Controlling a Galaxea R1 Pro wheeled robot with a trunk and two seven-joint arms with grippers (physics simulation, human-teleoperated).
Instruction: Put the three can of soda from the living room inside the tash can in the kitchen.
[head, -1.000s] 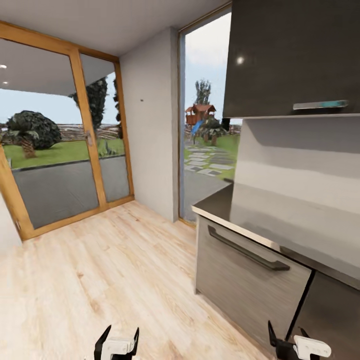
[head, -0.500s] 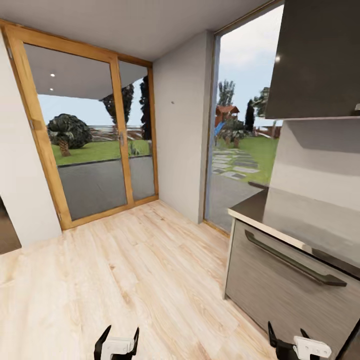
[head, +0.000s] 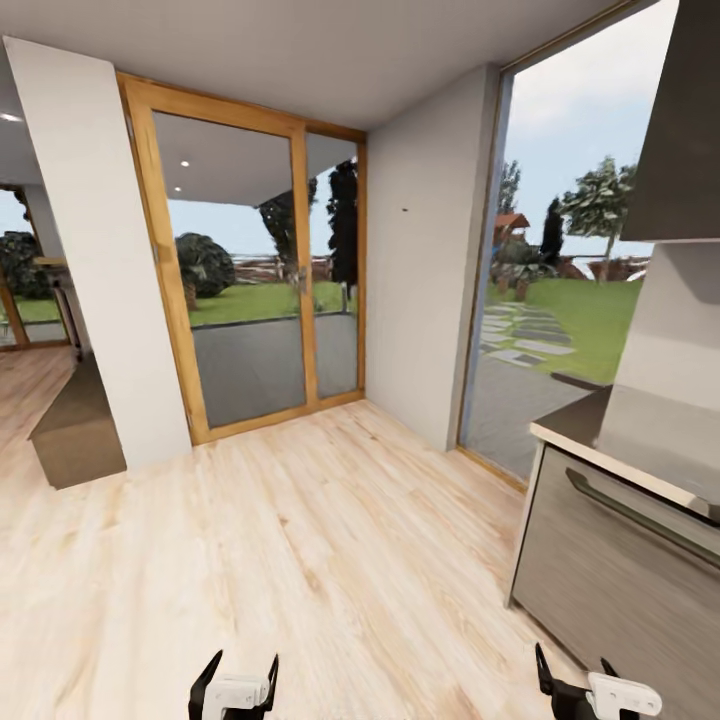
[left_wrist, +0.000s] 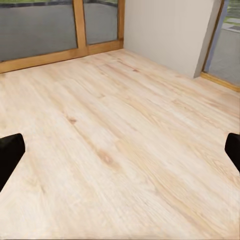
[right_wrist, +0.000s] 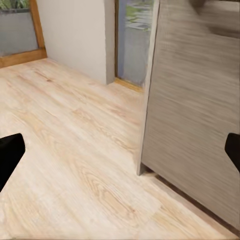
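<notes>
Pale wood planks of the floor (head: 300, 540) run ahead to wood-framed glass doors (head: 270, 290) with a lawn and trees beyond, while a dark cabinet (head: 620, 560) with a long bar handle (head: 640, 520) and the corner of a grey bench (head: 575, 420) stand at the right edge of the head view, so the robot is at the kitchen's border. A white wall pier (head: 100, 260) separates this space from an opening at the far left, where more plank floor leads away. Both arms sit low in front of the body: the left gripper (head: 236, 675) and the right gripper (head: 573, 675) each hold their dark fingers spread wide with nothing between them, and each wrist view confirms it, with bare floor between the fingertips (left_wrist: 10, 155) of the left and floor plus the cabinet's side panel between those (right_wrist: 10, 157) of the right. No soda can and no trash can can be seen from here, so where they stand cannot be told. My reading is that this is a travelling step, with both hands free. The next move calls for driving the base towards the living room, probably through that left opening, keeping the right arm clear of the cabinet corner.
</notes>
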